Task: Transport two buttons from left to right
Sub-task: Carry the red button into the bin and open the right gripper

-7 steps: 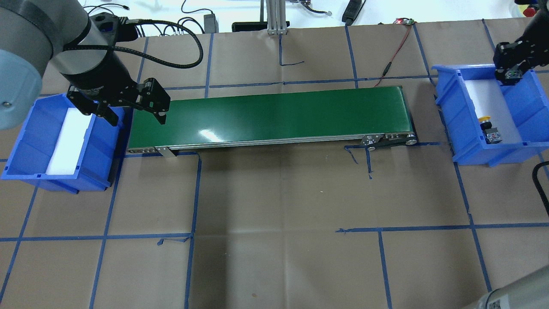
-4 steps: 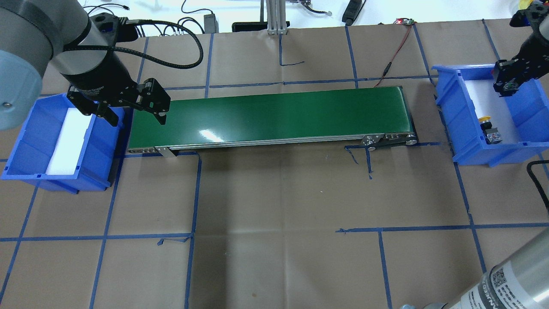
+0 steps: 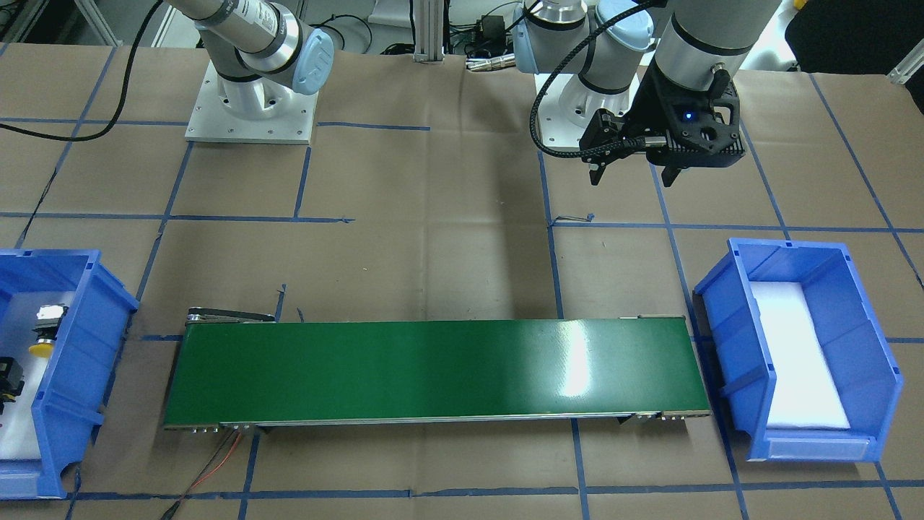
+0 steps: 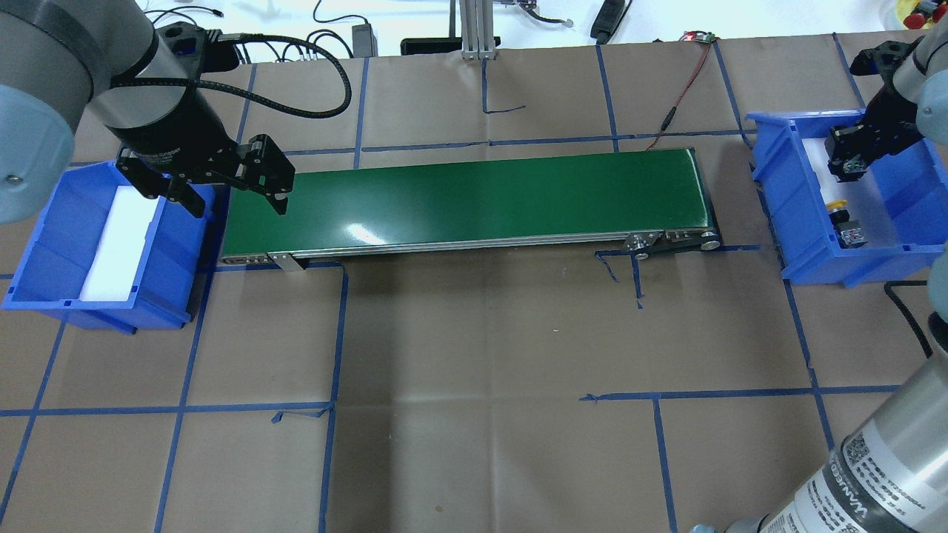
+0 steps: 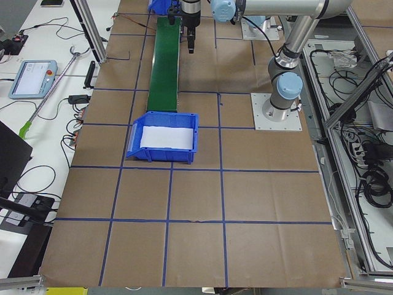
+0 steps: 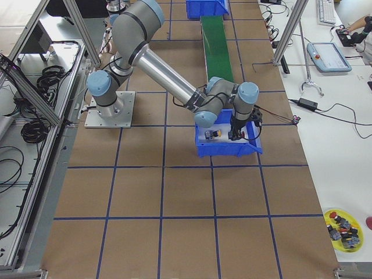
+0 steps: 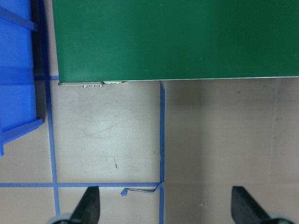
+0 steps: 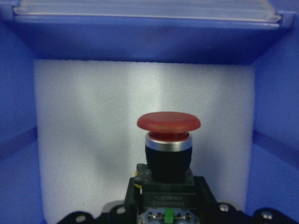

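- Where do we find the two buttons?
- We find the red button (image 8: 168, 140) clamped in the right claw (image 4: 848, 164), above the white foam (image 4: 823, 159) of the right bin (image 4: 770, 174). The yellow button (image 4: 843, 218) lies on that foam, apart from the claw.
- And the left claw (image 4: 238, 206)?
- We see its fingers spread apart, holding nothing, in the air near the end of the belt (image 4: 474, 194) by the left bin (image 4: 44, 244).

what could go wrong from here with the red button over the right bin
1. The right gripper holds the red button above the foam; released from height, it may bounce or tip.
2. The yellow button lies nearby in the same bin; the red one could land on it.
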Tool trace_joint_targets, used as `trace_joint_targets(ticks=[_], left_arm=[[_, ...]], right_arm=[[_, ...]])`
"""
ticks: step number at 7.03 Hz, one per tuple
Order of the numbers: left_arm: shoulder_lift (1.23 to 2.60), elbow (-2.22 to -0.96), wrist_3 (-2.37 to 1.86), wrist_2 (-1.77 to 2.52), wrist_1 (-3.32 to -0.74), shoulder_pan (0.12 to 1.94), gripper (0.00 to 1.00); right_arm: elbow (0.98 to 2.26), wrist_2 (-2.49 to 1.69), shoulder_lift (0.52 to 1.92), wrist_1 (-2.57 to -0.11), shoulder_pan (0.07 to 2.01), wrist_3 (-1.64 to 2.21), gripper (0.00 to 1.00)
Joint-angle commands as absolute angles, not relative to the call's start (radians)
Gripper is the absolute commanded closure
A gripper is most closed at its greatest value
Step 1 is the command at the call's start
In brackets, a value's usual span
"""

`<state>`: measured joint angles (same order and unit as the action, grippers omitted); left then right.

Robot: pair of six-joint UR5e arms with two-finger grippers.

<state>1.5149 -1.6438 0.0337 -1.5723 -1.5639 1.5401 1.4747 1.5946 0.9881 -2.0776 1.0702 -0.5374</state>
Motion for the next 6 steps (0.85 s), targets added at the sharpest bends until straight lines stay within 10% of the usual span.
trace_joint_targets(ticks=[1,3,6], left_arm=[[1.519,-1.641,0.034,-1.572,-1.565,1.540,0.00],[1.517,-1.641,0.034,-1.572,-1.563,1.540,0.00],[1.519,-1.640,0.034,-1.572,-1.565,1.540,0.00]], right_arm=[[1.480,1.594,0.973,-2.079,1.074,-0.535,0.91],[1.473,1.591,0.971,-2.074,1.074,-0.537,0.01],[1.453,1.586,0.991,-2.062,1.075,-0.532,0.00]])
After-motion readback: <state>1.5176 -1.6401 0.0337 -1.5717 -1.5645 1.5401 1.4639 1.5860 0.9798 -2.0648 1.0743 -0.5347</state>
